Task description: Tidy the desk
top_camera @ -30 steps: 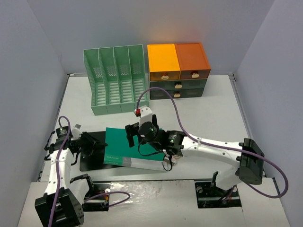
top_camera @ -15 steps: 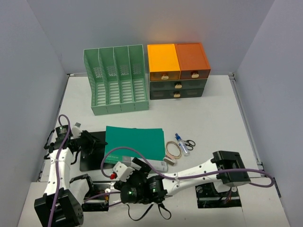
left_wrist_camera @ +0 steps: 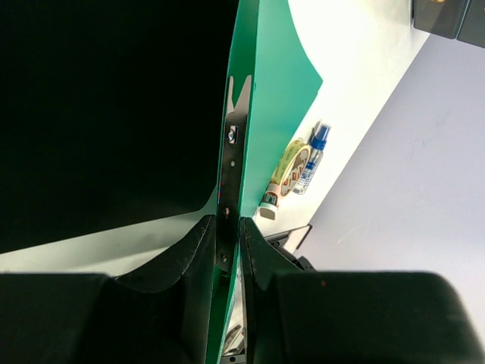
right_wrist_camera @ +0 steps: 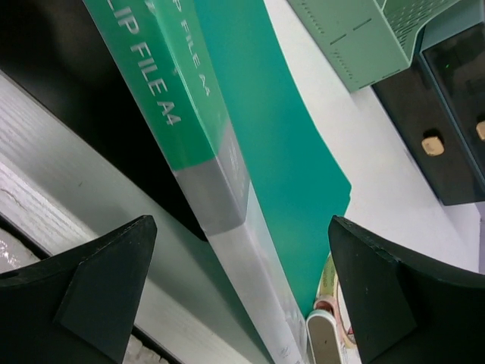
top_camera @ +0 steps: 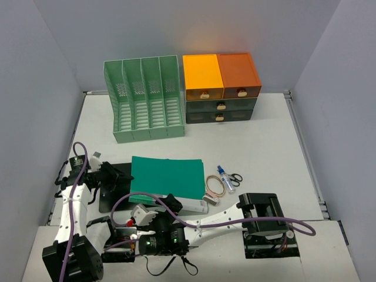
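Observation:
The off-white desk (top_camera: 264, 135) holds a green clip file (top_camera: 167, 176) lying flat at centre front, partly over a black flat folder (top_camera: 108, 198). My left gripper (top_camera: 119, 176) is at the file's left edge. In the left wrist view it (left_wrist_camera: 227, 225) is shut on the green file (left_wrist_camera: 273, 114) and its dark metal clip strip (left_wrist_camera: 231, 152). My right gripper (top_camera: 141, 212) is open at the file's near edge. In the right wrist view it (right_wrist_camera: 242, 292) straddles the file's labelled spine (right_wrist_camera: 170, 98) without touching it.
A mint-green file rack (top_camera: 144, 97) and an orange-and-dark-grey drawer unit (top_camera: 220, 88) stand at the back. A tape roll (top_camera: 215, 187), a blue-capped spray bottle (top_camera: 225, 178), scissors (top_camera: 235, 177) and a white stick (top_camera: 202, 204) lie right of the file. Grey walls enclose the desk.

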